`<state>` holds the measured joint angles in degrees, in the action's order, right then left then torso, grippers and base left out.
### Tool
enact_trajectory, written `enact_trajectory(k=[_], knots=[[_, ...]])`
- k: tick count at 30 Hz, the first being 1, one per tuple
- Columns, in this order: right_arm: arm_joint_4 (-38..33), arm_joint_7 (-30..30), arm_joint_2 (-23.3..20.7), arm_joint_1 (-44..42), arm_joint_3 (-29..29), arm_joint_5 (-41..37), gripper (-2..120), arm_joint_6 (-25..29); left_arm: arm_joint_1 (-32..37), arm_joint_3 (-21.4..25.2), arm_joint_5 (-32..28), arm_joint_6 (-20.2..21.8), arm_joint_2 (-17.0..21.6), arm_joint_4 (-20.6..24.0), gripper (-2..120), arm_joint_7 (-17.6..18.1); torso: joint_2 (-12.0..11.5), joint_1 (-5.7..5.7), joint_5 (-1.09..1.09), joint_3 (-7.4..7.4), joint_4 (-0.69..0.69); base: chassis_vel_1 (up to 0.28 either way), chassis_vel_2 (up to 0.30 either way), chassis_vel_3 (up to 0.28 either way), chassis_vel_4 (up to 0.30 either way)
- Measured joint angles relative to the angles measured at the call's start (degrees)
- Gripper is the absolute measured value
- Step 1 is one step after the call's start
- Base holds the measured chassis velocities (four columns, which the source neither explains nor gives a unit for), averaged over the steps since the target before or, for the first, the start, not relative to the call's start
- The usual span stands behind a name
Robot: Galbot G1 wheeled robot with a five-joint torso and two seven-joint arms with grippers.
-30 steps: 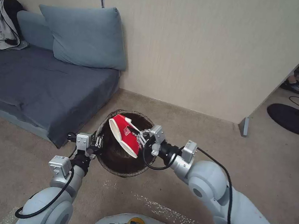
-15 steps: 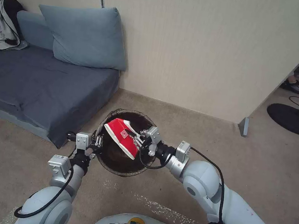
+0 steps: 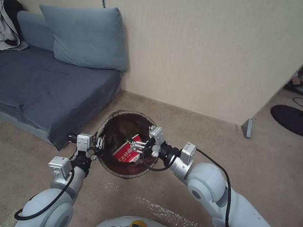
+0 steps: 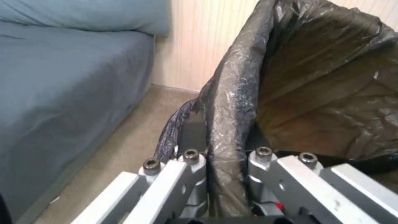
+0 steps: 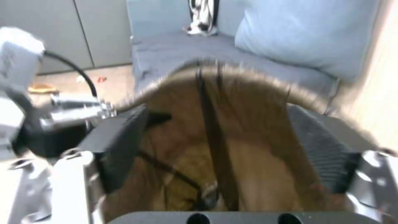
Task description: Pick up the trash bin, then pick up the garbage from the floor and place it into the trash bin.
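Trash bin (image 3: 106, 161), bag-lined, held above the carpet (image 3: 280, 173): left gripper (image 3: 98, 145) clamps its rim; red packet (image 3: 126, 152) lies inside, just below the right gripper (image 3: 137, 145), whose fingers (image 5: 118, 146) are spread apart.

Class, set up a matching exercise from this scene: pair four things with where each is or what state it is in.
Things:
1. red snack packet
2. left end effector
3. right end effector
4. blue cushion

States:
A. open, over the trash bin
B. on the sofa
C. lying inside the trash bin
D. clamped on the bin's rim

Pairs: 1-C, 2-D, 3-A, 4-B
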<state>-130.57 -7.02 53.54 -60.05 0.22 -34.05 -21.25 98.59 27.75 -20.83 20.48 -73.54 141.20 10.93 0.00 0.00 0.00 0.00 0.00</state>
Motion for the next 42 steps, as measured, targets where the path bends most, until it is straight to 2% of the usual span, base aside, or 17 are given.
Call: enact_trajectory(k=[3, 11, 17, 19, 25, 27, 30, 35, 36, 39, 42], knots=[[-3.2, 0.5, -1.0, -1.0, 2.9, -2.5, 97, 0.1, -0.3, -0.1, 0.0, 0.0, -0.1, -0.3, 7, 0.0, 0.0, 0.00, 0.00, 0.00, 0.00, 0.000, 0.000, 0.000, 0.000], [-7.3, 0.9, -4.2, -8.2, 9.6, -1.9, 100, 4.8, -0.6, -0.1, 0.0, 0.0, -0.4, -0.9, 7, -0.1, 0.0, 0.00, 0.00, 0.00, -0.02, 0.000, 0.000, 0.000, 0.000], [-6.2, 3.2, -3.2, -10.7, 11.8, 1.6, 100, 7.9, -0.6, 0.1, -0.1, -0.1, -0.3, -0.9, 7, -0.1, 0.0, 0.00, -0.01, 0.00, 0.01, 0.000, 0.000, 0.000, 0.000], [-4.3, 4.0, -0.9, -11.6, 14.6, 5.2, 100, 10.4, -0.6, 0.3, -0.1, -0.2, -0.1, -0.9, 7, -0.1, 0.0, 0.00, 0.00, 0.00, 0.01, 0.000, 0.000, 0.000, 0.000], [-0.7, 4.1, 7.1, -22.5, 24.4, 14.4, 100, 16.8, -0.6, 0.7, -0.7, -0.3, -0.1, -0.5, 7, -0.2, 0.0, 0.00, -0.01, -0.01, -0.02, 0.000, 0.000, 0.000, 0.000], [-0.4, 4.1, 8.2, -23.3, 25.1, 15.5, 100, 17.7, -0.5, 0.7, -0.7, -0.4, 0.0, -0.5, 7, -0.2, 0.0, 0.00, -0.01, 0.00, -0.03, 0.000, 0.000, 0.000, 0.000], [0.5, 4.0, 12.8, -26.7, 28.0, 19.2, 100, 21.2, -0.4, 0.8, -0.7, -0.7, 0.1, -0.5, 7, -0.2, 0.0, 0.00, -0.01, 0.00, 0.02, 0.000, 0.000, 0.000, 0.000], [0.9, 3.2, 18.6, -31.7, 31.1, 22.8, 100, 26.1, -0.3, 0.8, -0.7, -1.1, 0.1, -0.8, 7, -0.3, 0.0, 0.00, -0.01, -0.01, -0.01, 0.000, 0.000, 0.000, 0.000], [0.9, 3.2, 18.6, -31.7, 31.1, 22.8, 100, 26.1, -0.3, 0.8, -0.7, -1.1, 0.1, -0.8, 7, -0.3, 0.0, 0.00, -0.01, -0.01, -0.01, 0.000, 0.000, 0.000, 0.000], [0.8, 3.1, 23.8, -35.2, 32.5, 25.0, 100, 28.2, -0.5, 0.8, -0.4, -1.2, 0.1, -1.3, 7, -0.3, 0.0, 0.00, -0.01, 0.00, -0.01, 0.000, 0.000, 0.000, 0.000], [0.8, 3.2, 25.5, -36.3, 32.6, 25.6, 100, 28.9, -0.7, 0.8, -0.2, -1.2, 0.1, -1.6, 7, -0.3, 0.0, 0.00, -0.02, -0.01, -0.01, 0.000, 0.000, 0.000, 0.000]])
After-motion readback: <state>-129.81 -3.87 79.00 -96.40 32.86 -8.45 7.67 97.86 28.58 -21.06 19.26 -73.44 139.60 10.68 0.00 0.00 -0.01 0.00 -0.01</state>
